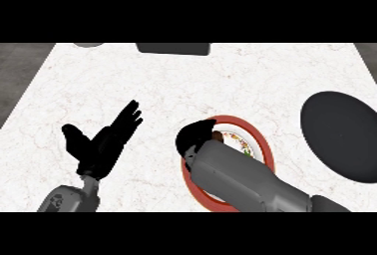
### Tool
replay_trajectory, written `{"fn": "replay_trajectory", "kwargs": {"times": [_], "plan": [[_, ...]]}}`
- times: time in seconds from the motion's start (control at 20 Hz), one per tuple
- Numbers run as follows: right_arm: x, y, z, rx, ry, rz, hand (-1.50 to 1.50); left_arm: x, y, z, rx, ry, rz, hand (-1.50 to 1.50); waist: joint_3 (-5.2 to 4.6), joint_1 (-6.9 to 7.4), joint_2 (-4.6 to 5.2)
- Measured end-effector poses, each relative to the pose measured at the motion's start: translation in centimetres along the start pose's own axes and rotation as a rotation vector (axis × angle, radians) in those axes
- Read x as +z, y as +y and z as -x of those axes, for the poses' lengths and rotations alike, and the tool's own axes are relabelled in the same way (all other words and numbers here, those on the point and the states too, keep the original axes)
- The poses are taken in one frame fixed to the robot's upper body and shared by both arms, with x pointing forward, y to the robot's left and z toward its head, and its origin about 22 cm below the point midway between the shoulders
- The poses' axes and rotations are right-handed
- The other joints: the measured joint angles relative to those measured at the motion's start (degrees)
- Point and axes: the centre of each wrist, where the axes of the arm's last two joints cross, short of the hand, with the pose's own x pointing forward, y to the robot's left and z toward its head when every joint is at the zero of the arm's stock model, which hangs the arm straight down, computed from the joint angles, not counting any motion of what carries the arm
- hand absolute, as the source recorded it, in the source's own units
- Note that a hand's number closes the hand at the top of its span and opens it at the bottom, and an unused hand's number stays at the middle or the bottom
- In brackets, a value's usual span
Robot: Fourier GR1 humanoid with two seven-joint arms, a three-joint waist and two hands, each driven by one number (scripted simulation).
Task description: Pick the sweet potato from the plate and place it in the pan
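Observation:
A red-rimmed plate (259, 137) with a patterned white centre lies right of the counter's middle. My right hand (194, 137) is down on the plate's left part, its fingers curled over the sweet potato (216, 135), of which only a brown sliver shows beside the hand. My right forearm covers the plate's lower half. The pan (340, 134), a dark oval, lies at the right edge, a short way from the plate. My left hand (101, 144) rests open at the lower left, fingers up, apart from everything.
A dark rectangular object (174, 48) sits at the counter's far edge, and a grey round thing (89, 45) at the far left corner. The white marble counter (147, 84) ends along the left at a dark floor.

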Motion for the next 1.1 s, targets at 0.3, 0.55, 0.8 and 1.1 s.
{"fn": "replay_trajectory", "kwargs": {"times": [0.3, 0.55, 0.8, 1.1], "plan": [[-0.3, 0.4, -0.5, 0.089, 0.054, 0.029, -1.5, 0.1, 0.3, 0.2, 0.007, 0.001, -0.016, 0.0, 0.01, -0.98, -0.1], [-0.7, 1.0, -0.7, 0.118, 0.078, 0.026, -1.5, 0.5, 0.2, 0.3, 0.01, 0.003, -0.023, 0.0, 0.05, -1.56, -0.16], [-0.9, 1.4, -0.7, 0.135, 0.079, 0.022, -1.5, 0.3, 0.2, 0.4, 0.012, 0.003, -0.034, 0.0, 0.06, -2.07, -0.13], [-1.5, 2.5, -0.8, 0.154, 0.101, 0.037, 1.5, 0.7, 0.2, 0.5, 0.012, -0.002, -0.038, 0.0, 0.1, -2.38, -0.26]]}}
